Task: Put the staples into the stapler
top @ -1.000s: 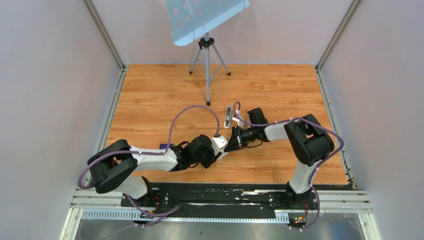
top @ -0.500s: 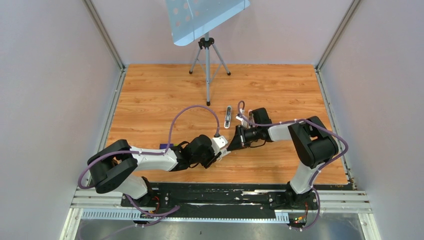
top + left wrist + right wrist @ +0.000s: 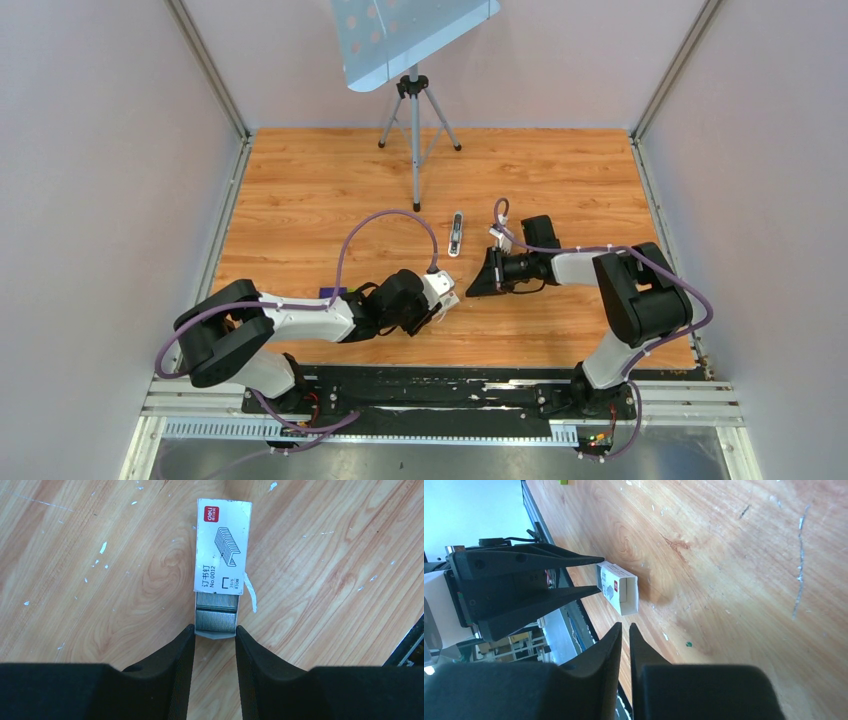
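Stapler (image 3: 456, 233) lies alone; left pincer (image 3: 214, 629) grips staple box (image 3: 222, 545); right pincer (image 3: 625, 626) closed.

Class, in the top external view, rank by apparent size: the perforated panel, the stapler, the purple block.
1. perforated panel
2. stapler
3. purple block, unsure, since the left arm hides part of it.

Pale stapler (image 3: 456, 233) flat on table (image 3: 300, 200); white staple box (image 3: 222, 545) half open, staples (image 3: 216, 611) showing.

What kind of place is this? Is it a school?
More likely a robot test booth: a left arm and right arm bolted to a wooden table, plain walls all around, and a panel on a tripod.
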Controlling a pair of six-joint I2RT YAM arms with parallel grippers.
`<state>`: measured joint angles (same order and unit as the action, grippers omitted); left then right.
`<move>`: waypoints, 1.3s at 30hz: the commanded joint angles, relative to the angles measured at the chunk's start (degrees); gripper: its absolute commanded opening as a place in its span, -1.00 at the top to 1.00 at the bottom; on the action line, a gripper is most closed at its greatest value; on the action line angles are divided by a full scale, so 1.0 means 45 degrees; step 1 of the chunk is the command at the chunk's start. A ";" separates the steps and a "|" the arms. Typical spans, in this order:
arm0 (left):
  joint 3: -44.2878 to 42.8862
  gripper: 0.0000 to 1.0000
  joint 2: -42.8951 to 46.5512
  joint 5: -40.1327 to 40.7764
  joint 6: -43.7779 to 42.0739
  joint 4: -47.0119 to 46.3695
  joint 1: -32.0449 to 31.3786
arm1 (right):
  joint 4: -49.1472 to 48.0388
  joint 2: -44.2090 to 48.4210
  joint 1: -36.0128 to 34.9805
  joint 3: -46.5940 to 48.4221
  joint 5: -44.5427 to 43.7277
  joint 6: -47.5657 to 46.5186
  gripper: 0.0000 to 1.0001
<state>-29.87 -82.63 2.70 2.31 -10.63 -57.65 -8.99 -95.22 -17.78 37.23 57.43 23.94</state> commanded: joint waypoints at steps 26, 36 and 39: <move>0.0342 0.29 0.0030 -0.0288 -0.0003 -0.0430 -0.0099 | -0.1379 -0.1988 -0.1097 0.1408 0.0571 0.0897 0.39; 0.0320 0.29 -0.0036 -0.0248 -0.0078 -0.0430 -0.0095 | -0.1334 -0.2259 -0.1144 0.1448 0.0850 0.0786 0.66; 0.0352 0.29 -0.0064 -0.0266 -0.0080 -0.0488 -0.0084 | -0.1263 -0.2268 -0.1137 0.1452 0.0861 0.0716 0.72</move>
<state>-29.21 -82.54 2.11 2.24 -11.94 -57.65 -15.00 -104.64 -22.20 42.72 59.59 27.86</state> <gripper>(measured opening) 0.363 0.159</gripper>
